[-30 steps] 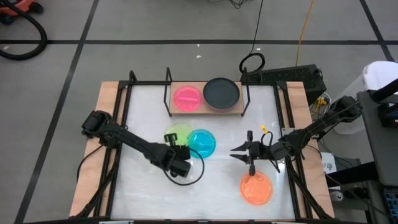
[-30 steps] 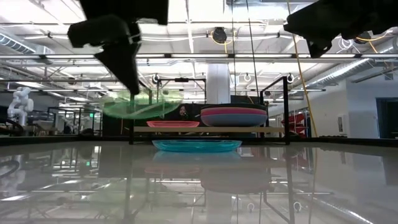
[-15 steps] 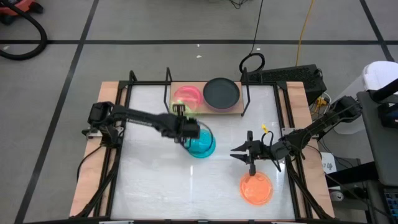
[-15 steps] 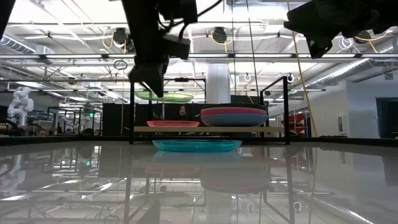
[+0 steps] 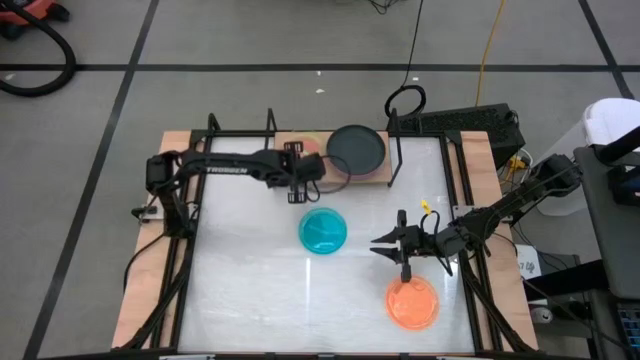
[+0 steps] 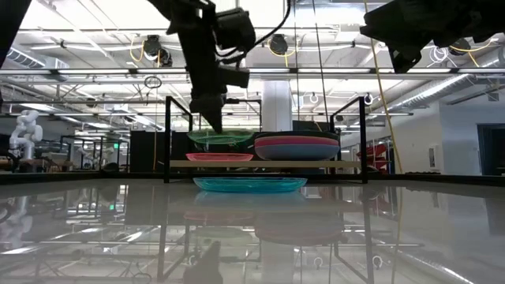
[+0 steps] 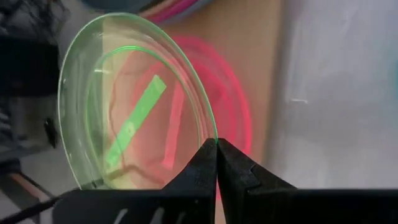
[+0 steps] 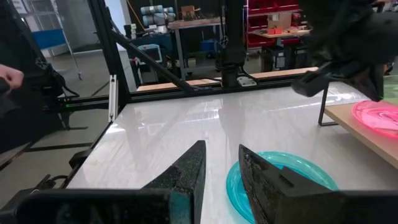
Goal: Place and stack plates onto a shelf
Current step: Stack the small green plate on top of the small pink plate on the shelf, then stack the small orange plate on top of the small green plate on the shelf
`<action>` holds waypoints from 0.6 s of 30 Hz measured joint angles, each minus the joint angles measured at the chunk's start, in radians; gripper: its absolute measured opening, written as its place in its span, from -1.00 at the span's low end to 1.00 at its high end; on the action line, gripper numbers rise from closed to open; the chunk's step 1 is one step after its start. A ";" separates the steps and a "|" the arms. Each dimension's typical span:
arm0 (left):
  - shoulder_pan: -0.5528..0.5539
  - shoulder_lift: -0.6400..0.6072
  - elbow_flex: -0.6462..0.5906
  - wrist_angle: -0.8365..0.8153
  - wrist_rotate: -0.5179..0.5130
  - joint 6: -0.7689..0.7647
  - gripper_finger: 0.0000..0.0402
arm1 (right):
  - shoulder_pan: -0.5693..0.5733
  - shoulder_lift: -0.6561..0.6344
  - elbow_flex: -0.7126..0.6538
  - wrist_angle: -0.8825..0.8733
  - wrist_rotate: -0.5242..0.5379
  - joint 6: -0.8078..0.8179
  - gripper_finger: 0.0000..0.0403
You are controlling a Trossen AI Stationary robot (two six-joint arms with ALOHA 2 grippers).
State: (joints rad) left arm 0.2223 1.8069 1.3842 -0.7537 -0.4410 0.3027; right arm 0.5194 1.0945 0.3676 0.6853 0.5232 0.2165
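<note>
The left gripper (image 7: pixel 216 144) was closed on the rim of the green plate (image 7: pixel 118 106), holding it just above the pink plate (image 7: pixel 233 112) on the shelf (image 5: pixel 378 179). The plate looked thin, light and slippery, so an edge pinch seemed right. The right gripper (image 5: pixel 388 243) waited open above the table (image 5: pixel 250 300).

My two arms are dark, almost black, built of slim straight links joined by chunkier rounded joints. My left arm (image 5: pixel 225 167) carries pale lettering along its long link, and thin black cables loop by my left gripper (image 5: pixel 303 176). My right gripper (image 5: pixel 402 247) ends in two narrow, pointed, wedge-shaped black fingers (image 8: pixel 180 171) with matte, slightly grainy faces.
</note>
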 joint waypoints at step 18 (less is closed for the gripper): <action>0.060 0.000 -0.008 0.016 0.078 -0.016 -0.56 | 0.000 0.000 0.000 -0.001 0.000 0.000 -0.59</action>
State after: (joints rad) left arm 0.2821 1.8072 1.3766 -0.7380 -0.3630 0.2870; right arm 0.5194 1.0946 0.3676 0.6846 0.5232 0.2161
